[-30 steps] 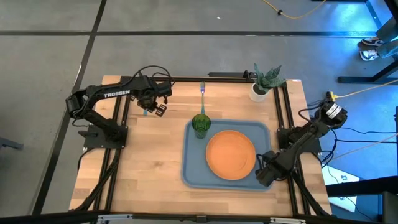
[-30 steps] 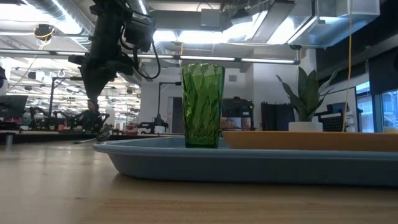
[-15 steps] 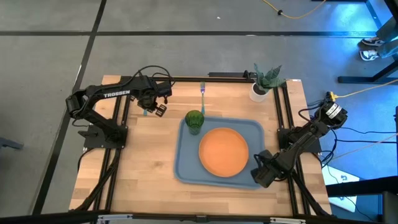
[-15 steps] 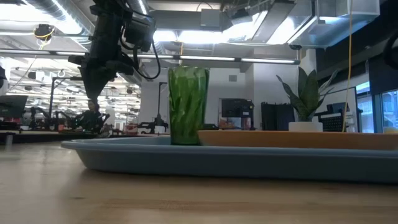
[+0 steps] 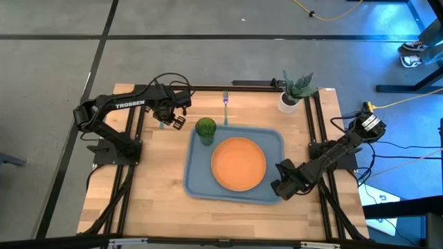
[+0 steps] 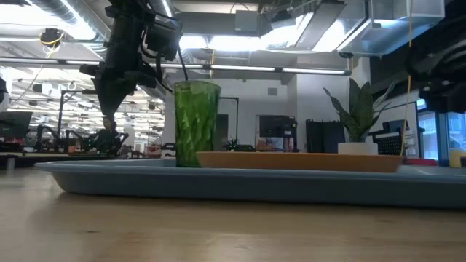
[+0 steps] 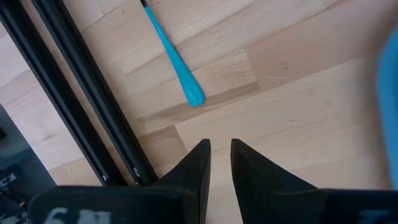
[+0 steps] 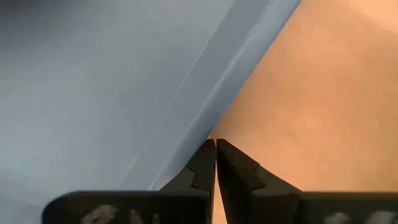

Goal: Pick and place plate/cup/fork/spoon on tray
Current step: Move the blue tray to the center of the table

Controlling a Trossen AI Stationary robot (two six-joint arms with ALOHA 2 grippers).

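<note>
The blue-grey tray [image 5: 197, 185] lies flat on the wooden table. On it lie the orange plate [image 5: 238, 164] and, in its far left corner, the upright green cup [image 5: 205, 128]. The fork [image 5: 225, 105] lies on the table just beyond the tray's far rim. The spoon's teal handle [image 7: 177, 62] lies on the table under my left gripper [image 5: 177, 122], which hangs above it, nearly shut and empty; the spoon's bowl is hidden. My right gripper [image 5: 278, 188] is shut at the tray's near right corner. My right gripper's shut fingertips [image 8: 205, 155] press against the outer side of the tray's raised rim [image 8: 205, 112] at its near right corner. The fingers are low and point almost straight down. The tray stays flat on the table.
A white pot with a green plant [image 5: 294, 90] stands at the far right corner. Black frame rails [image 5: 315, 124] run along the table's sides and far edge. Bare wood lies left of the tray and along the near edge.
My right gripper has gone toward the table's left edge, staying shut. The tray has slid along the table toward the left and a little toward the far edge. The cup and plate ride on it, and the cup stays upright.
</note>
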